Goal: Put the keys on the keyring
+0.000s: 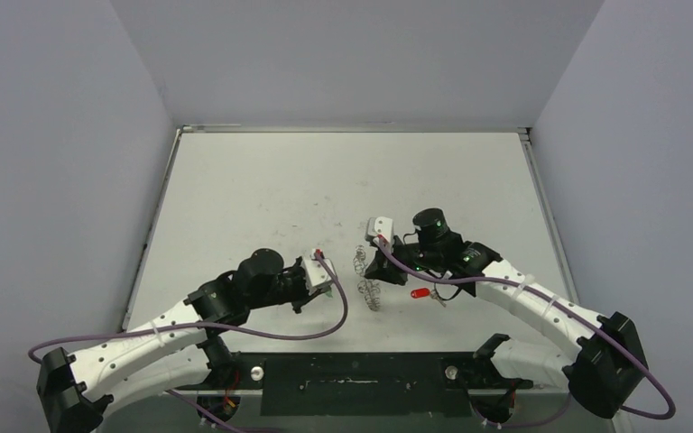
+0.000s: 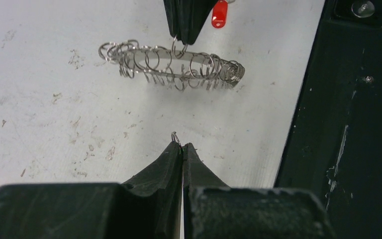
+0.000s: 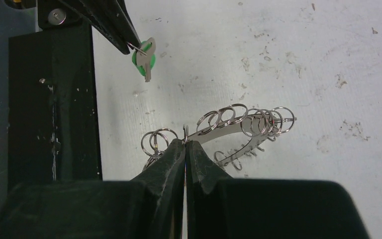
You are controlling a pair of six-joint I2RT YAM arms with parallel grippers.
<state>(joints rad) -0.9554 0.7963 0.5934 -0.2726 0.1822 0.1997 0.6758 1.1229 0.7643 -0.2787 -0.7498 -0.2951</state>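
Observation:
The keyring (image 2: 171, 64) hangs tilted just above the table, a flat silver ring fringed with wire loops. My right gripper (image 3: 185, 143) is shut on one of its loops (image 3: 185, 132); the top view shows that gripper (image 1: 375, 263) over the keyring (image 1: 369, 291). My left gripper (image 2: 183, 146) is shut on the small wire ring of the green-tagged key (image 3: 146, 59), which dangles below its tips a short way from the keyring. In its own view only the wire ring (image 2: 175, 135) pokes out. The red-tagged key (image 1: 421, 293) lies on the table beside the right arm.
A black mounting plate (image 1: 352, 379) runs along the table's near edge, close to both grippers (image 3: 54, 99). Purple cables (image 1: 325, 332) loop from each wrist. Grey walls enclose the white table (image 1: 343, 180) on three sides.

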